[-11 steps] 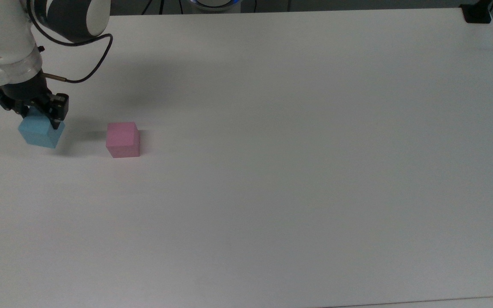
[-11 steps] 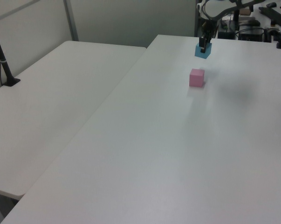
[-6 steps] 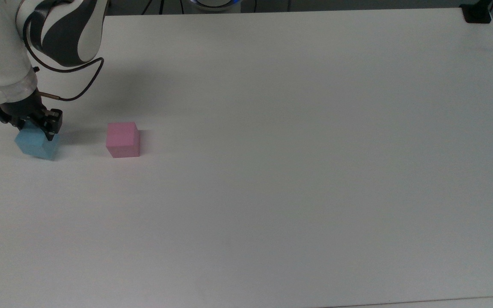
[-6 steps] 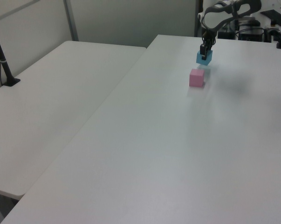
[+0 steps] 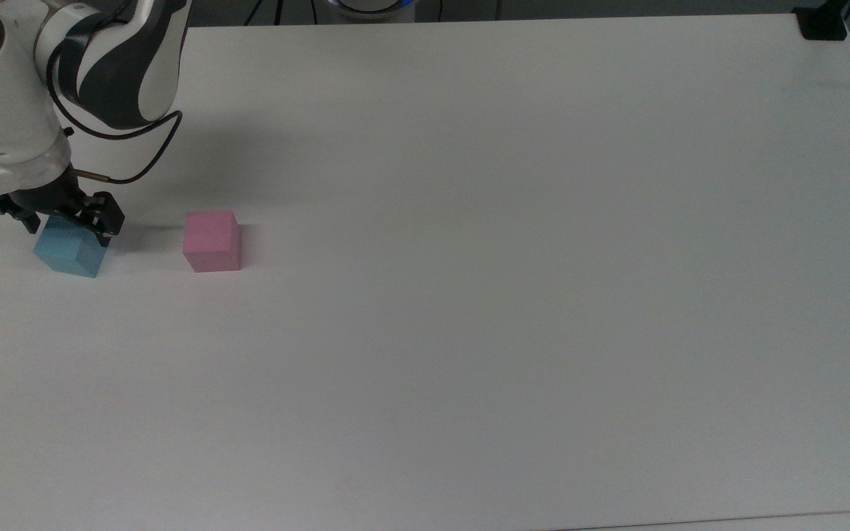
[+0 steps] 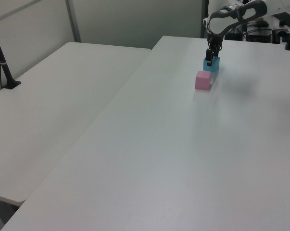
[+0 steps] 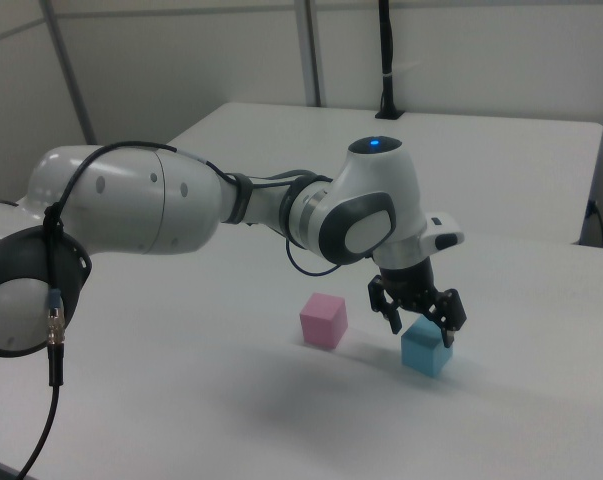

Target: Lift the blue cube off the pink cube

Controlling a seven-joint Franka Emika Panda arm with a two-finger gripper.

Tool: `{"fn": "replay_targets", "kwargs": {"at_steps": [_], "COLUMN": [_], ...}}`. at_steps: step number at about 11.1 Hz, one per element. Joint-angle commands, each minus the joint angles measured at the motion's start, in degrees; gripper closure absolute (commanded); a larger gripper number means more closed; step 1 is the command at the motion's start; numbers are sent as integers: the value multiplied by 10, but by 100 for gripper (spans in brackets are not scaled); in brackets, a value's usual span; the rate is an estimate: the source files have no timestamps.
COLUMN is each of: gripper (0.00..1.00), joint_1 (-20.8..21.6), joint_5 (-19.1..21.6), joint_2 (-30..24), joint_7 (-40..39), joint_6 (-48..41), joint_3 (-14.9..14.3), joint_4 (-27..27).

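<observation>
The blue cube (image 5: pixel 65 253) rests on the white table (image 5: pixel 469 295) near the top view's left edge, apart from the pink cube (image 5: pixel 211 241) to its right. A bare strip of table separates the two cubes. My gripper (image 5: pixel 67 225) hangs just over the blue cube, open, its black fingers spread a little wider than the cube's top. In the right view the gripper (image 7: pixel 421 322) straddles the top of the blue cube (image 7: pixel 424 352), and the pink cube (image 7: pixel 323 320) sits to its left. In the left view the blue cube (image 6: pixel 211 65) stands just behind the pink cube (image 6: pixel 203 80).
The white and grey arm (image 7: pixel 181 205) reaches in over the table's left part in the right view. A black clamp (image 5: pixel 822 22) sits at the top view's far right corner. A second white table (image 6: pixel 53 106) adjoins on the left view's left.
The blue cube has come down onto the table. The fingers have spread away from its sides.
</observation>
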Motion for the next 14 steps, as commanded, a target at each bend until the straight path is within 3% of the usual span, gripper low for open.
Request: {"fn": "replay_targets", "kwargs": {"at_steps": [1,3,7,11,14], "gripper": [0,0,0,0,0], "joint_1": [-2,-1,41,107,134], "joint_5": [5,6,19,19,5], "joint_2": [-51,-122,-248,-386,-392], "joint_7": [-4,37,170,191,134], "joint_6": [-5,-44,-251,-331,-320], "joint_3": [6,18,18,9,9], "joint_4": [-3,-23,-29,-112,-118]}}
